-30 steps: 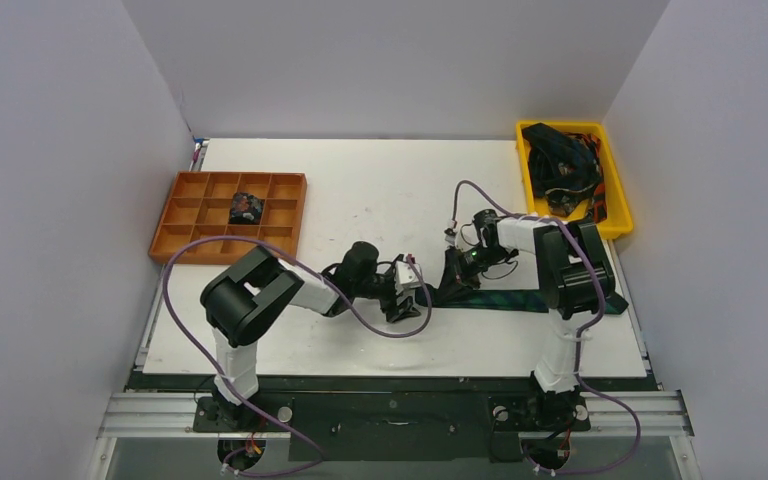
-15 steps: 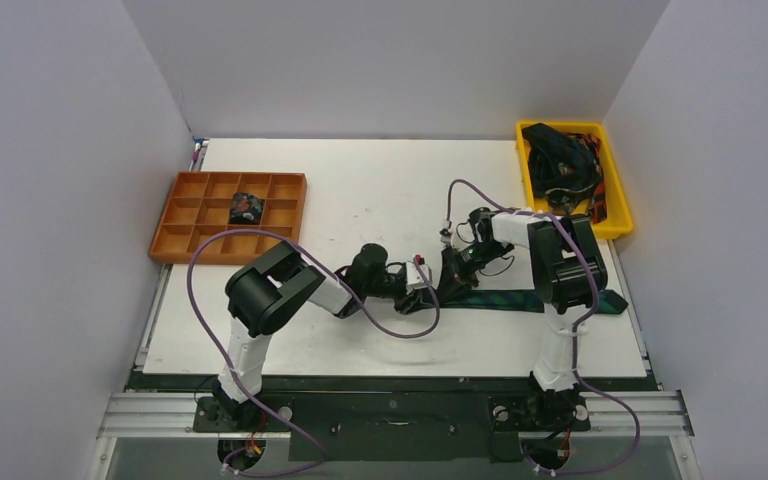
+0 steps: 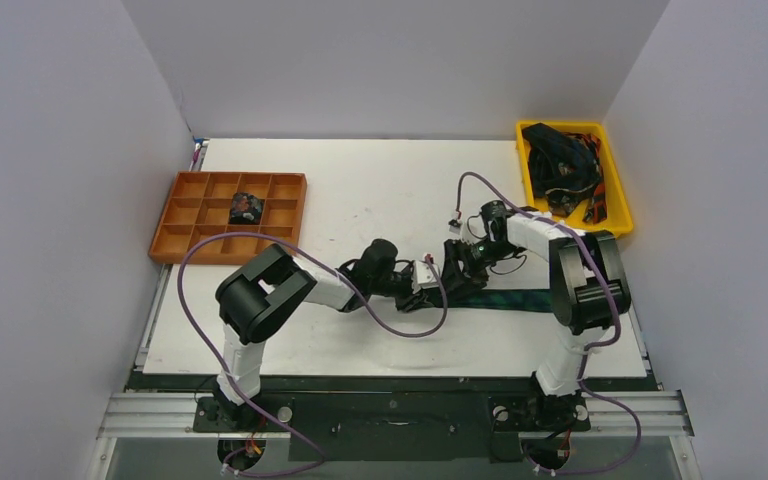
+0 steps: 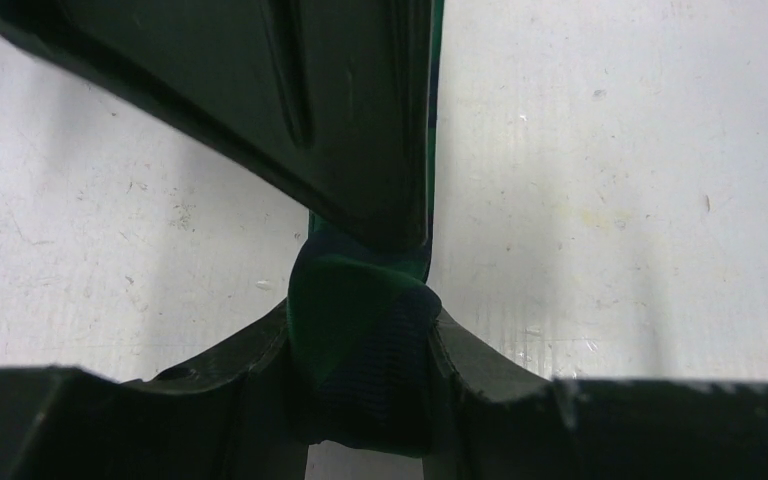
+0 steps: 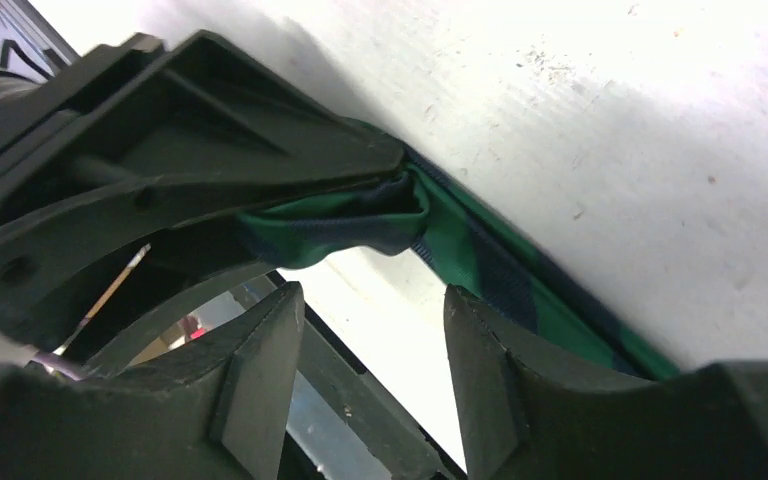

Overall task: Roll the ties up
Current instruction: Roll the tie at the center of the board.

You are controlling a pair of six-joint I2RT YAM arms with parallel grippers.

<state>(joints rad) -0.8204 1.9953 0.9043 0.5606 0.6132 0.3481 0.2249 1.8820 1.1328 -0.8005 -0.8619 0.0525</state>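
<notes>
Both arms reach in from the near edge with elbows folded and wrists low over the table [image 3: 360,180]. They meet nose to nose at mid-table.

Left gripper [image 3: 428,287]: clamped on the folded end of the green-navy plaid tie [image 4: 360,320], with the fingers [image 4: 250,385] pressing the fold from both sides.

Right gripper [image 5: 370,330]: faces it with jaws apart and nothing between them. One finger sits right at the fold.

The rest of the tie lies flat on the table, running right past the right arm.

Further back on the left is an orange divider tray [image 3: 175,215] with one rolled tie [image 3: 246,208] in a middle-row cell. Far right is a yellow bin [image 3: 620,205] holding a heap of loose ties [image 3: 555,160].
</notes>
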